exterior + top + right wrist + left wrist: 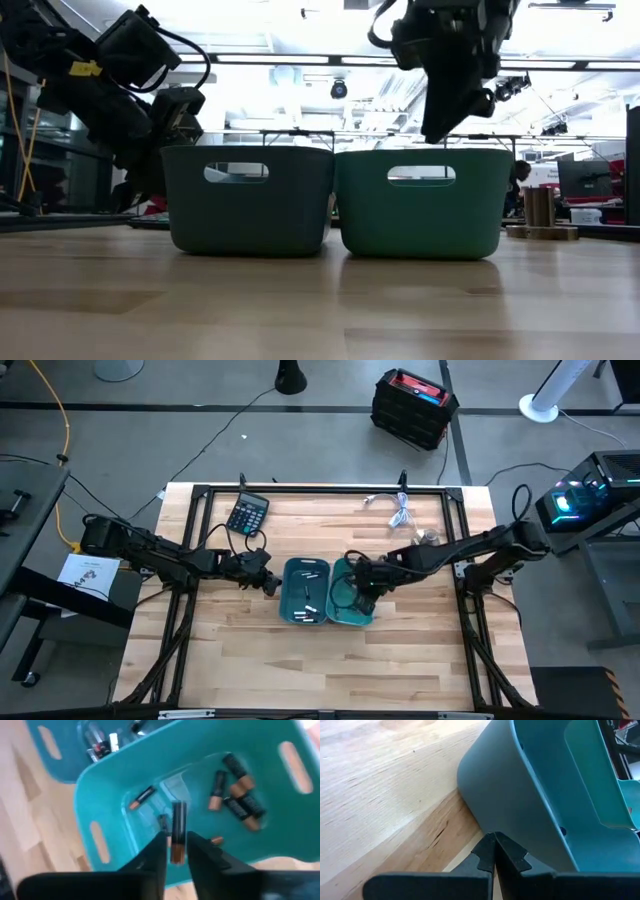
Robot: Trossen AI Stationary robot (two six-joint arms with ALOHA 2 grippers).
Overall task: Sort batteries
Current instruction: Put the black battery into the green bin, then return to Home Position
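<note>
Two bins stand side by side mid-table: a darker blue bin [305,592] and a teal bin [350,600]. The blue bin holds silvery-light batteries [308,615], also seen in the right wrist view [100,746]. Several dark, copper-ended batteries [239,797] lie on the teal bin's floor. My right gripper [177,851] hovers over the teal bin [210,765], opening to let go of one dark battery [178,827]. My left gripper [494,841] is shut and low beside the blue bin's left wall [520,805]; the high view shows it too [268,582]. My right gripper is letting go of a dark battery, its copper end [176,854] between the two fingertips. The fingers slant down from above. The battery lies along the fingers, its dark end sticking out past them, lifted clear above the bin's floor. My left gripper's shut tips are right at the blue bin's left wall; whether they touch it I cannot tell.
A black calculator [247,515] lies at the far left of the table and a white coiled cable [398,508] at the far right. A small wooden piece [428,538] sits right of the bins. Bare wood shows on the near half [320,670].
</note>
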